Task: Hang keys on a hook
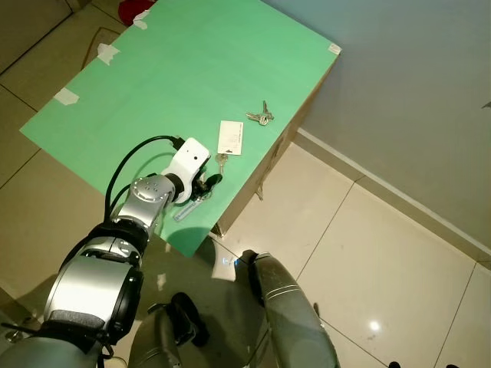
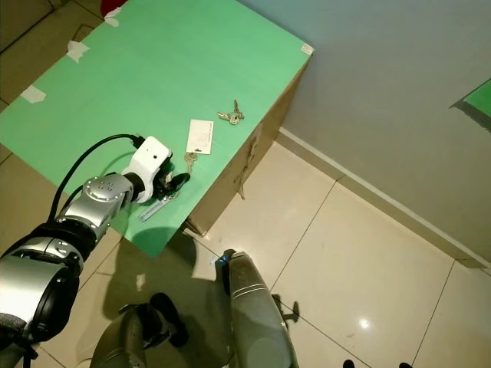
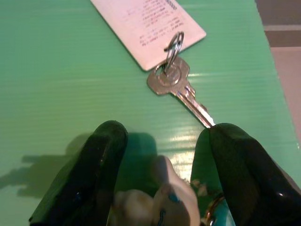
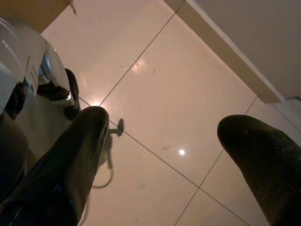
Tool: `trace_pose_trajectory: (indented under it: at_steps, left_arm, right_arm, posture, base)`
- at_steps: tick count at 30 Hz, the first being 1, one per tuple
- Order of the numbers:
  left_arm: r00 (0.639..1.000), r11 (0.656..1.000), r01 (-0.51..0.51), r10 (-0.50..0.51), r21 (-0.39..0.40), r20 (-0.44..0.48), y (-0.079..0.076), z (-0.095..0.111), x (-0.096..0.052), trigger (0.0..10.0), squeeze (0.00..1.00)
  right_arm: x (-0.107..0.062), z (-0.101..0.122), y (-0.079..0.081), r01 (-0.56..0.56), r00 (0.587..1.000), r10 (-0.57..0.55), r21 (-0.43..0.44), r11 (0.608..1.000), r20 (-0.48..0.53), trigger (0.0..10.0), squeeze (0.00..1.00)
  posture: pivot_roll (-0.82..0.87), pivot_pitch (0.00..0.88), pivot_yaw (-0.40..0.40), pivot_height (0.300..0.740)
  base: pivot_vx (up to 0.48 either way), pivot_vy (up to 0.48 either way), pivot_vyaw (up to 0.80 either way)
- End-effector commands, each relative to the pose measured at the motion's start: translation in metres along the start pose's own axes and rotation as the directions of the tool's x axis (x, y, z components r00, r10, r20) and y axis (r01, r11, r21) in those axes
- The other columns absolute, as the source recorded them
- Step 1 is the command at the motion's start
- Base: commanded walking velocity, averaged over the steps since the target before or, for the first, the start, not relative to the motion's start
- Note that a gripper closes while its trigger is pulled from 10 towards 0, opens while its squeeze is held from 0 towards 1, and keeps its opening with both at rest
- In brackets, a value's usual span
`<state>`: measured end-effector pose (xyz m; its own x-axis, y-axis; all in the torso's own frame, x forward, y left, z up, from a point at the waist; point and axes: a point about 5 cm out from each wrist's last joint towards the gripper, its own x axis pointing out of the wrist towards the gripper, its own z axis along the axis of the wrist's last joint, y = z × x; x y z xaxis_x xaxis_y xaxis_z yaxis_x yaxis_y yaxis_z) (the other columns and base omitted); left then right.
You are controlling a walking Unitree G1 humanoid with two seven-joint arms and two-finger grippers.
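Observation:
A silver key (image 3: 174, 82) on a ring with a white tag (image 3: 146, 23) lies on the green table top (image 1: 153, 69), near its right edge. My left gripper (image 1: 209, 184) rests low over the table just short of that key. It is open, with black fingers (image 3: 103, 155) spread on either side, and the key's tip reaches one finger. A small pale object (image 3: 160, 202) sits between the fingers near their base. A second bunch of keys (image 1: 261, 116) lies farther along the edge. My right gripper (image 4: 169, 136) hangs open over the tiled floor.
The table's near corner (image 1: 192, 241) is just behind my left wrist. Bits of white tape (image 1: 107, 52) and a red object (image 1: 134, 9) sit on the far left side. A grey wall (image 1: 399, 77) with a skirting board stands to the right, above pale floor tiles (image 1: 368, 253).

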<state>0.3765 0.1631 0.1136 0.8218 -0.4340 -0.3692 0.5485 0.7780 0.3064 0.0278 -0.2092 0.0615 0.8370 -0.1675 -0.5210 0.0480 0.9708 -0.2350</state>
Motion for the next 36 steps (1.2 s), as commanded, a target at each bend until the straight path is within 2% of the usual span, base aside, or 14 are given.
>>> trace_pose_trajectory:
  at_steps: [1,7,13,21,23,26,27,29,30,36]
  left_arm:
    - [0.999,1.0,0.012,-0.013,-0.028,-0.033,-0.004,-0.015,-0.003,10.0,0.0]
    - [0.998,0.998,-0.008,0.005,-0.061,-0.056,-0.003,-0.028,-0.009,10.0,0.0]
    - [0.994,0.996,-0.063,0.057,-0.06,-0.095,0.007,-0.041,-0.019,10.0,0.0]
    - [0.989,0.991,-0.108,0.1,-0.075,-0.106,0.012,-0.043,-0.022,10.0,0.0]
    - [0.991,0.992,-0.107,0.101,-0.067,-0.091,0.012,-0.041,-0.022,10.0,0.0]
    - [0.992,0.991,-0.122,0.124,-0.06,0.035,0.016,-0.02,-0.019,10.0,0.0]
    - [0.99,0.99,-0.114,0.121,-0.085,0.078,0.016,-0.014,-0.018,10.0,0.0]
    - [0.987,0.99,-0.112,0.121,-0.082,0.107,0.015,-0.01,-0.018,10.0,0.0]
    - [0.987,0.991,-0.113,0.119,-0.065,0.104,0.014,-0.01,-0.018,10.0,0.0]
    - [0.992,0.992,-0.098,0.104,-0.086,0.069,0.009,-0.024,-0.022,10.0,0.0]
  right_arm:
    - [-0.004,-0.013,0.0,-0.01,0.997,0.009,-0.005,1.0,-0.07,10.0,0.0]
    - [-0.002,-0.015,0.0,-0.027,0.997,0.026,-0.01,1.0,-0.076,10.0,0.0]
    - [0.004,-0.016,-0.003,-0.048,0.996,0.046,-0.022,0.999,-0.075,10.0,0.0]
    - [0.006,-0.017,-0.006,-0.054,0.996,0.052,-0.029,0.998,-0.077,10.0,0.0]
    - [0.008,-0.018,-0.007,-0.055,0.996,0.052,-0.031,0.998,-0.078,10.0,0.0]
    - [0.012,-0.021,-0.009,-0.054,0.996,0.052,-0.034,0.998,-0.077,10.0,0.0]
    - [0.012,-0.021,-0.009,-0.055,0.996,0.052,-0.034,0.998,-0.077,10.0,0.0]
    - [0.013,-0.022,-0.01,-0.058,0.995,0.055,-0.035,0.998,-0.078,10.0,0.0]
    - [0.013,-0.023,-0.01,-0.06,0.995,0.058,-0.035,0.998,-0.079,10.0,0.0]
    - [0.013,-0.023,-0.009,-0.067,0.995,0.064,-0.033,0.997,-0.079,10.0,0.0]
  posture:
    - [-0.5,0.408,-0.066,0.683]
    - [-0.47,0.408,-0.075,0.683]
    - [-0.46,0.413,-0.089,0.683]
    - [-0.46,0.413,-0.095,0.683]
    - [-0.45,0.41,-0.102,0.683]
    - [-0.45,0.408,-0.101,0.683]
    - [-0.45,0.408,-0.101,0.683]
    - [-0.45,0.408,-0.101,0.683]
    - [-0.44,0.407,-0.101,0.683]
    - [-0.44,0.413,-0.101,0.683]
  base:
    - [0.0,0.0,0.0]
    - [0.0,0.0,0.0]
    - [0.0,0.0,0.0]
    - [0.0,0.0,0.0]
    - [0.0,0.0,0.0]
    - [0.0,0.0,0.0]
    - [0.0,0.0,0.0]
    - [0.0,0.0,0.0]
    - [0.0,0.0,0.0]
    - [0.0,0.0,0.0]
